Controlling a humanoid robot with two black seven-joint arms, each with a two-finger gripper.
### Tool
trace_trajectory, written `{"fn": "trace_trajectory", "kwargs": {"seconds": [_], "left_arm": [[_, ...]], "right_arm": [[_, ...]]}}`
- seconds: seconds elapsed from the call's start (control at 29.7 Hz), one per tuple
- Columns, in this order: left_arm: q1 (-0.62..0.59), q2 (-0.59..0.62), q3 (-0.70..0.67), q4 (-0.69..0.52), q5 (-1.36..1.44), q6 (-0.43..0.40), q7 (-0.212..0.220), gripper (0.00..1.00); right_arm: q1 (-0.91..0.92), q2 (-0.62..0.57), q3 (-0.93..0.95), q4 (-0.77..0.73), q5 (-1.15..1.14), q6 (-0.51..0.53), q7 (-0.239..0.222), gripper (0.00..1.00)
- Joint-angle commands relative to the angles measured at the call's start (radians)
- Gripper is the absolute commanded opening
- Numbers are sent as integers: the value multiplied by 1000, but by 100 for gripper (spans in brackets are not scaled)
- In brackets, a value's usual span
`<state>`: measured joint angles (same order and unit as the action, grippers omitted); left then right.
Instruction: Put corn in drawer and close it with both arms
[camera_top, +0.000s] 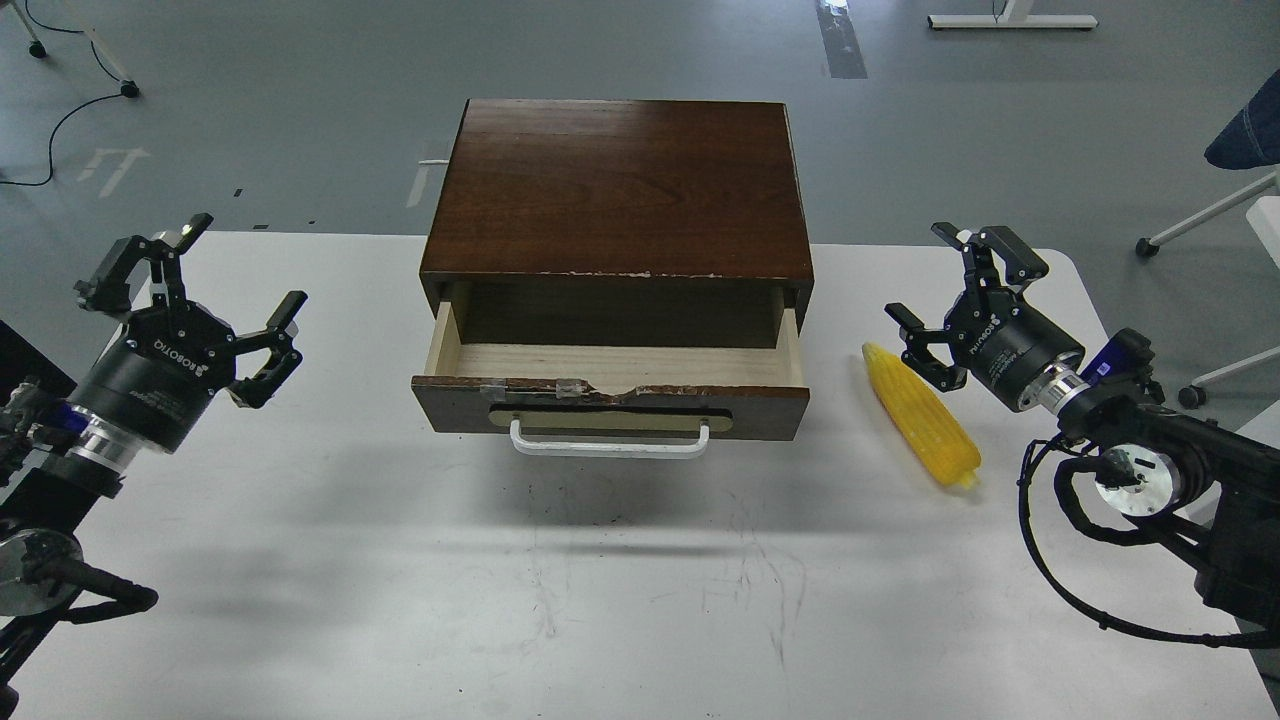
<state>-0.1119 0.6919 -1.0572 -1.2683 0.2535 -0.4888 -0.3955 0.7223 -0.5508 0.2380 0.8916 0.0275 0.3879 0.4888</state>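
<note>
The yellow corn (921, 415) lies on the white table, right of the cabinet, its narrow tip pointing away from me. The dark-brown drawer (610, 395) is pulled out of the cabinet (618, 190), showing a pale, empty wooden interior; its white bar handle (608, 441) faces me. My right gripper (950, 290) hovers open just right of the corn's tip, touching nothing. Far to the left of the drawer, my left gripper (235, 270) is open and holds nothing.
The white table (600, 600) has a rounded corner at the back right and stretches wide in front of the drawer. Chair legs (1200, 225) and a dark seat stand off the table at the right; cables lie on the grey floor behind.
</note>
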Motion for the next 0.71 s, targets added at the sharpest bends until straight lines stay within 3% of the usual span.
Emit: {"fn": "trace_trajectory", "kwargs": {"seconds": [0.0, 0.4, 0.57, 0.67], "left_arm": [[8, -3, -4, 0, 32, 0, -5, 100], [6, -2, 5, 0, 43, 0, 0, 100], [6, 0, 5, 0, 89, 0, -5, 100], [4, 0, -6, -2, 98, 0, -6, 100]], "right_arm": [[-1, -1, 0, 0, 0, -1, 0, 100], [19, -40, -16, 4, -37, 16, 0, 100], [71, -104, -19, 7, -142, 23, 0, 100], [120, -147, -28, 26, -328, 39, 0, 100]]}}
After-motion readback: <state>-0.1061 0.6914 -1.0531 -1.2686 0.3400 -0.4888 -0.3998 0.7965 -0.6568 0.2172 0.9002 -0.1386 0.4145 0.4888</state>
